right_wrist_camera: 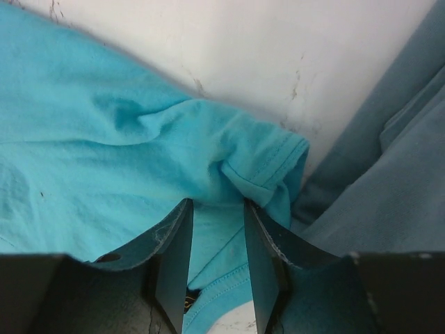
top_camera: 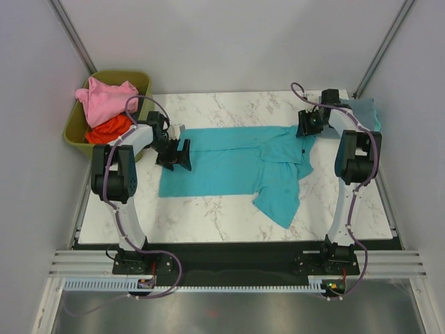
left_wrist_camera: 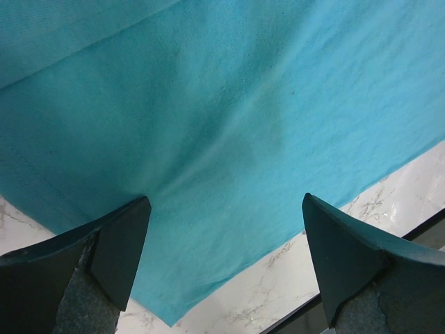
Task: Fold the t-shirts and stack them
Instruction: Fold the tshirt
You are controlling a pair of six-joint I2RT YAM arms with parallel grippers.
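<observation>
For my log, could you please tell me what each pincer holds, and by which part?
Right pincer holds nothing, part open over teal t-shirt's bunched cloth beside its sleeve hem; left pincer holds nothing.

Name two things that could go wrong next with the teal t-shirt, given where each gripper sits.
1. The right gripper stands part open over only a small bunch of the teal t-shirt; it may slip free when pinched.
2. The left gripper stands open over the opposite edge, holding nothing, so a pull could drag the whole shirt.
3. The grey-blue t-shirt lies right beside the right gripper and might get snagged.
</observation>
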